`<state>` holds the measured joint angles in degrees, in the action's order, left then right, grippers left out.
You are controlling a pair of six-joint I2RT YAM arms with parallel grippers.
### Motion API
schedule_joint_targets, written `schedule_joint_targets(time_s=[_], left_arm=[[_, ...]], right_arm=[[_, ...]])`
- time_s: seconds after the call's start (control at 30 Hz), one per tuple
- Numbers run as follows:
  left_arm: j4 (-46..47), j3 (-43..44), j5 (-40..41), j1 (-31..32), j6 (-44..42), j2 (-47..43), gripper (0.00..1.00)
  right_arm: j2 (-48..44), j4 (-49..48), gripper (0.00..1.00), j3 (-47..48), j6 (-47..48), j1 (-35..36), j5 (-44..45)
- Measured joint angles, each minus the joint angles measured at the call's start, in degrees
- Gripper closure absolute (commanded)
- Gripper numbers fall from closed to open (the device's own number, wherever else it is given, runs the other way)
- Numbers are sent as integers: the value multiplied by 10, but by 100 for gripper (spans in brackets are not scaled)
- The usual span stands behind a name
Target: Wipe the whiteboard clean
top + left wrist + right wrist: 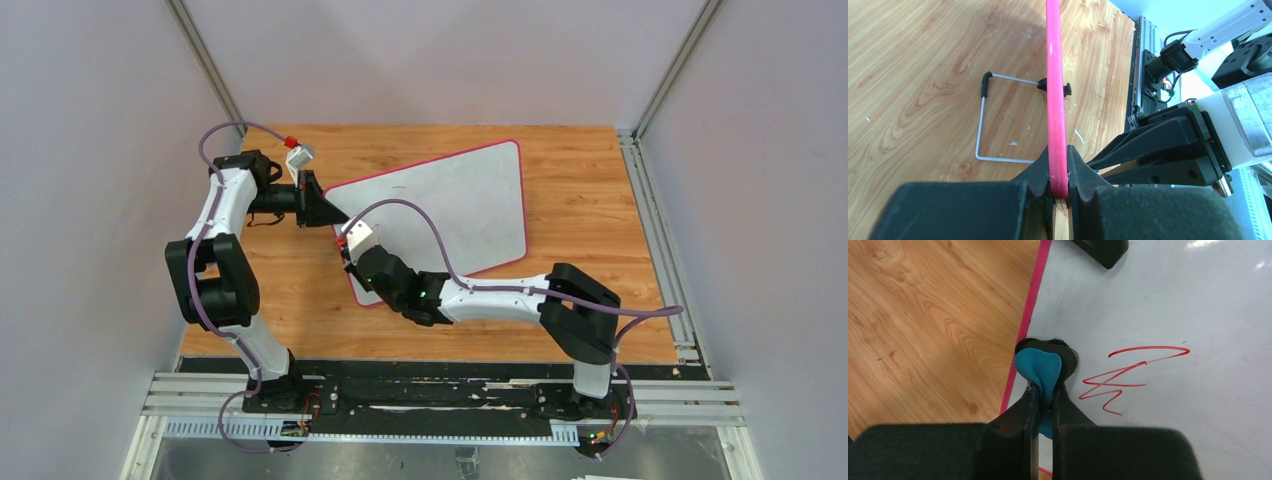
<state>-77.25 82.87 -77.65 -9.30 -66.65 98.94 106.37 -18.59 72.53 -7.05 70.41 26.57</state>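
Left arm, elbow folded at table's left side, forearm reaching rightward; my left gripper (338, 215) pinched tight on pink rim of large white rectangular whiteboard (450, 205), which is held up tilted off wooden plank tabletop (600, 200). Right arm stretched low leftward; my right gripper (1047, 390) squeezes small soft blue eraser (1040, 367) by board's near-left edge, beside red marker scribble (1128, 380).
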Motion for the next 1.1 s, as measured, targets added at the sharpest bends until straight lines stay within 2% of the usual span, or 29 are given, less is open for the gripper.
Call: schedule_joint_targets(time_s=[0.23, 0.53, 0.67, 0.83, 1.1], left_arm=[[2, -1, 0, 0, -2, -1, 100], [5, -3, -2, 1, 1, -1, 100], [5, -4, -2, 1, 1, -1, 100], [5, -4, 0, -1, 5, -1, 100], [5, -7, 3, -9, 9, -1, 100]], right_arm=[[-28, 1, 99, -25, 5, -26, -17], [-131, 0, 99, -91, 7, -119, -32], [-148, 0, 99, -94, 10, -142, -32], [-135, 4, 99, -81, 12, -134, -23], [-59, 2, 99, -5, 24, -63, -3]])
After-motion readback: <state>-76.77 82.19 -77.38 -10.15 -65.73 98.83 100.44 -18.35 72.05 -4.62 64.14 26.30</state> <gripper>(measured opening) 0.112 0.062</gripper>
